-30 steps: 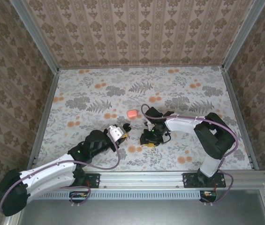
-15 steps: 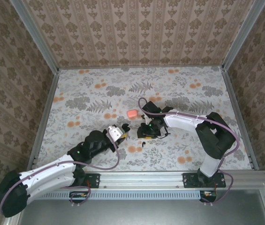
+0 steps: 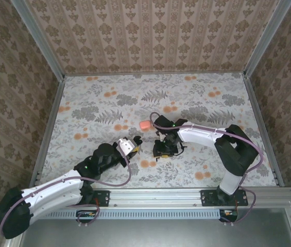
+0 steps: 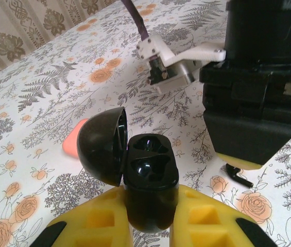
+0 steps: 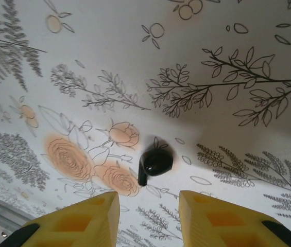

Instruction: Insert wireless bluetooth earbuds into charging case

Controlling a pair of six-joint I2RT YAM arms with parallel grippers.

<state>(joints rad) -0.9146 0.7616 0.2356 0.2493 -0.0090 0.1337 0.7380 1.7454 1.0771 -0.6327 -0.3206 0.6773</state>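
Left gripper (image 4: pixel 149 226): clenched on the black charging case (image 4: pixel 150 175), whose lid stands open to the left.
Black earbud (image 5: pixel 155 161): lying on the table (image 5: pixel 227 62), just right of the case.
Right gripper (image 5: pixel 148 208): released, its fingers spread above the earbud.
Pink object (image 4: pixel 73 145): on the table, behind the case lid.

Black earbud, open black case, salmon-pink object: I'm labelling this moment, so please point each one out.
black earbud (image 5: pixel 156 161): right wrist view, on its rounded body.
open black case (image 4: pixel 150 172): left wrist view, on the base's top face, at the wells.
salmon-pink object (image 3: pixel 145 125): top external view, on its top face.
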